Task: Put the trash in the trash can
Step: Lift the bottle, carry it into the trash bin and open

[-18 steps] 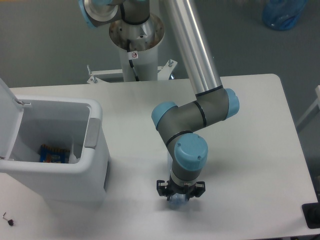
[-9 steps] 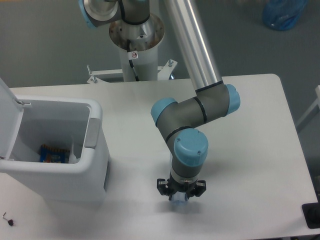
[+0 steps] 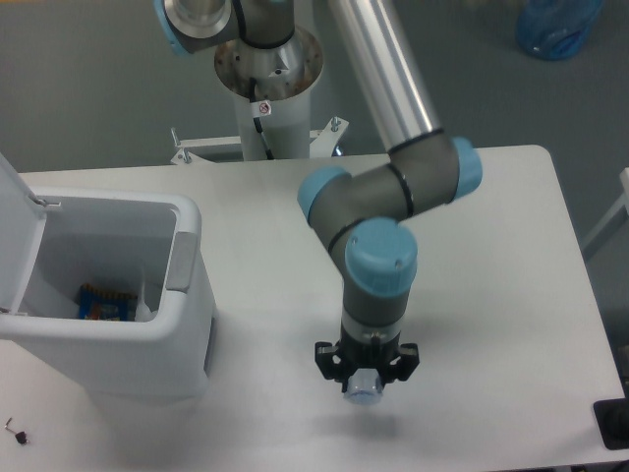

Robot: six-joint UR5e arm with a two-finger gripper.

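Your black two-finger gripper [image 3: 365,379] is clamped on the clear plastic bottle [image 3: 363,387], above the near table; the big white boxy trash can [image 3: 187,324] stands open, well left.

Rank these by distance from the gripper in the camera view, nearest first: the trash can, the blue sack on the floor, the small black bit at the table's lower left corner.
From the gripper:
1. Trash can, on the table's left side.
2. Small black bit, near the lower left corner.
3. Blue sack, on the floor, upper right.
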